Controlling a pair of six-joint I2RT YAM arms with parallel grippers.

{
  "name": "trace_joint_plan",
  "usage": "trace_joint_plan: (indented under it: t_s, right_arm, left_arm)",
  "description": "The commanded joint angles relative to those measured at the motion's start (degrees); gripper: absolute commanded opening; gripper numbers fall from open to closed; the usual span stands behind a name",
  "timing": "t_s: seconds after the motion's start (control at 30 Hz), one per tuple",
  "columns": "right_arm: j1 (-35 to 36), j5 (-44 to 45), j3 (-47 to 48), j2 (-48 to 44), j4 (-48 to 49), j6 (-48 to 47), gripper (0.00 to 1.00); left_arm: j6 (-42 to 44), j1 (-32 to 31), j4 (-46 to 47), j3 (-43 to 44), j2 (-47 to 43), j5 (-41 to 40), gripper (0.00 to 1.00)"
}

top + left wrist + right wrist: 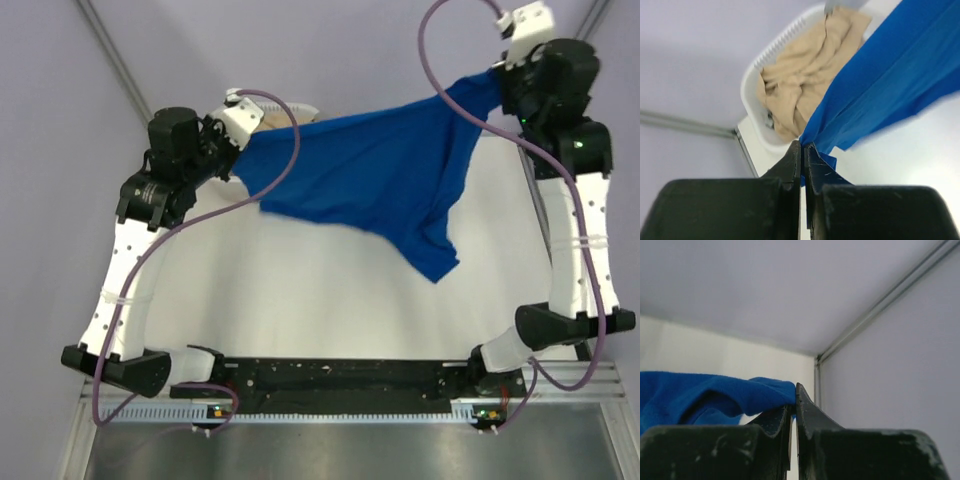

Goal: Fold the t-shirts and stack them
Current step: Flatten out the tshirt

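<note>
A royal-blue t-shirt (375, 175) hangs stretched in the air between my two grippers above the white table. My left gripper (243, 150) is shut on its left edge; the left wrist view shows the blue cloth (890, 80) pinched between the shut fingers (803, 150). My right gripper (503, 85) is shut on the shirt's right end, raised at the far right; the right wrist view shows cloth (715, 395) clamped at the fingertips (794, 405). The shirt's lower part sags to a point (435, 265). No print shows.
A white plastic laundry basket (752, 85) with tan cloth (805, 70) in it stands at the table's far left, behind the left gripper; its rim shows in the top view (300, 108). The white table (300, 300) spreads below the shirt.
</note>
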Motion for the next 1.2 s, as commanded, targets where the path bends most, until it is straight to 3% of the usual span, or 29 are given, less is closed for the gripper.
trace_joint_plan:
  t_s: [0.0, 0.07, 0.2, 0.27, 0.37, 0.47, 0.6, 0.73, 0.97, 1.0, 1.03, 1.1, 1.17]
  right_arm:
    - [-1.2, 2.5, 9.0, -5.5, 4.9, -1.0, 0.0]
    - [-1.3, -3.2, 3.1, -9.8, 3.4, -1.0, 0.0]
    - [0.9, -23.6, -19.3, -21.3, -2.8, -3.5, 0.0]
    - [8.6, -25.9, -32.4, -27.5, -4.1, -6.4, 0.0]
    - [23.3, -26.4, -43.7, -31.7, -9.0, -5.4, 0.0]
    - [34.5, -30.2, -47.4, -28.7, -14.6, 0.9, 0.0]
    - [42.7, -36.9, -52.5, -22.9, -16.1, 3.1, 0.0]
    - [44.0, -43.0, -50.6, -15.8, -17.2, 1.8, 0.0]
    - [45.9, -47.3, -50.3, -7.5, -19.0, 0.3, 0.11]
    - [46.0, -47.9, -50.2, -8.0, -19.2, 0.0, 0.13]
    - [46.0, -47.5, -50.0, -8.9, -19.3, -0.1, 0.24]
    - [45.9, -42.9, -48.7, -10.1, -18.8, 0.5, 0.52]
    - [44.5, -34.5, -46.9, -11.3, -16.3, 2.6, 0.66]
  left_arm:
    - [-1.3, -0.5, 3.9, 3.6, -1.6, 1.9, 0.0]
    - [-0.8, -0.5, 3.7, 1.8, -2.4, 2.3, 0.0]
    - [3.5, -0.5, 2.7, -7.5, -7.7, 4.6, 0.0]
    - [7.5, -0.4, 0.9, -13.8, -10.8, 5.9, 0.0]
    - [13.5, -0.3, -4.3, -22.4, -15.0, 7.7, 0.0]
    - [17.6, -0.3, -12.5, -27.8, -16.7, 9.8, 0.0]
    - [23.4, -0.3, -19.7, -35.5, -18.9, 11.7, 0.0]
    - [26.1, -0.3, -21.6, -42.8, -19.5, 10.9, 0.0]
    - [29.7, -0.3, -26.1, -47.4, -19.0, 11.1, 0.0]
    - [30.5, -0.3, -27.6, -47.4, -18.8, 11.8, 0.0]
    - [31.5, -0.3, -29.3, -47.4, -18.4, 12.6, 0.06]
    - [33.2, -0.3, -32.2, -47.2, -17.8, 14.3, 0.25]
    - [33.8, -0.3, -32.6, -46.7, -17.6, 15.3, 0.42]
